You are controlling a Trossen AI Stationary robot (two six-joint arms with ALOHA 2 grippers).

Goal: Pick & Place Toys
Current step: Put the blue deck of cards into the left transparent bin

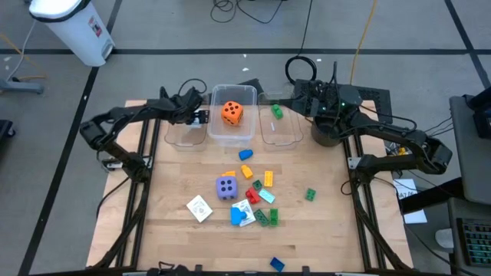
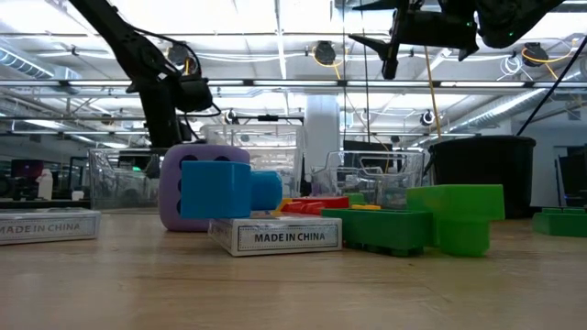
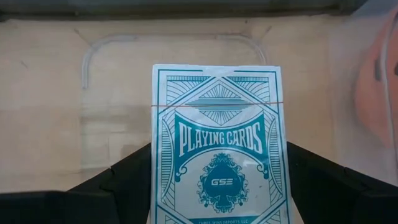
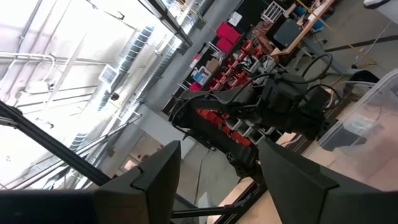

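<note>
My left gripper [image 1: 201, 116] is shut on a teal and white pack of playing cards [image 3: 217, 143] over the left clear bin [image 1: 182, 132] at the table's far side. An orange die [image 1: 232, 113] lies in the middle bin and a green brick [image 1: 276, 113] in the right bin. A purple die [image 1: 226, 187], two card packs [image 1: 199, 208] and coloured bricks [image 1: 265, 217] lie on the table's middle. My right gripper [image 4: 217, 180] is raised over the far right, open, with nothing between its fingers. My left gripper pinches the card pack between its two fingers, which sit on the pack's two long side edges [image 3: 157, 186] near its lower end. The fingers slant down from the table's left. The pack is lifted clear above the left bin's floor [image 3: 112, 124], its printed face toward the wrist camera.
A black pot [image 1: 326, 134] stands right of the three bins. A green brick [image 1: 310, 195] lies alone toward the right, and a blue brick [image 1: 277, 264] near the front edge. Bare wood shows at the table's left and right.
</note>
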